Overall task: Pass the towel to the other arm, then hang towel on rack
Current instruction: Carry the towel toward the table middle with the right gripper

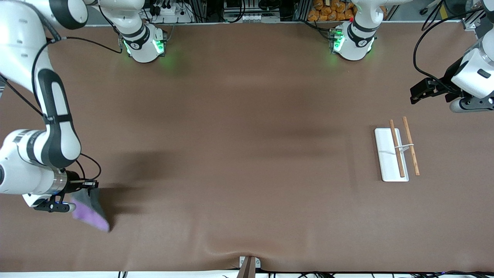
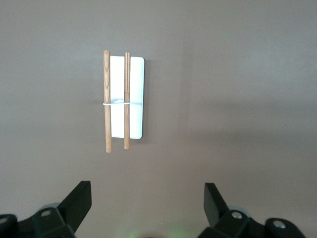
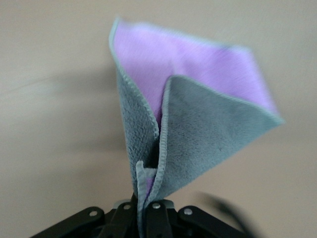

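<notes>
Soft grey-and-purple cloth towel hangs limp from the right gripper, jaws clamped on one pinched corner, over the table's right-arm end; light, floppy, so the handover grip looks best on a free hanging edge. White-plate rack with two wooden rods sits toward the left arm's end. Left gripper waits above it, jaws wide, empty.

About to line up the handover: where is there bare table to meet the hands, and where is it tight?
The wide brown stretch between the towel, pinched in the right hand, and the rack is bare, from the arm bases down to the front edge. It is tight only at the rack, near the waiting open left hand.
</notes>
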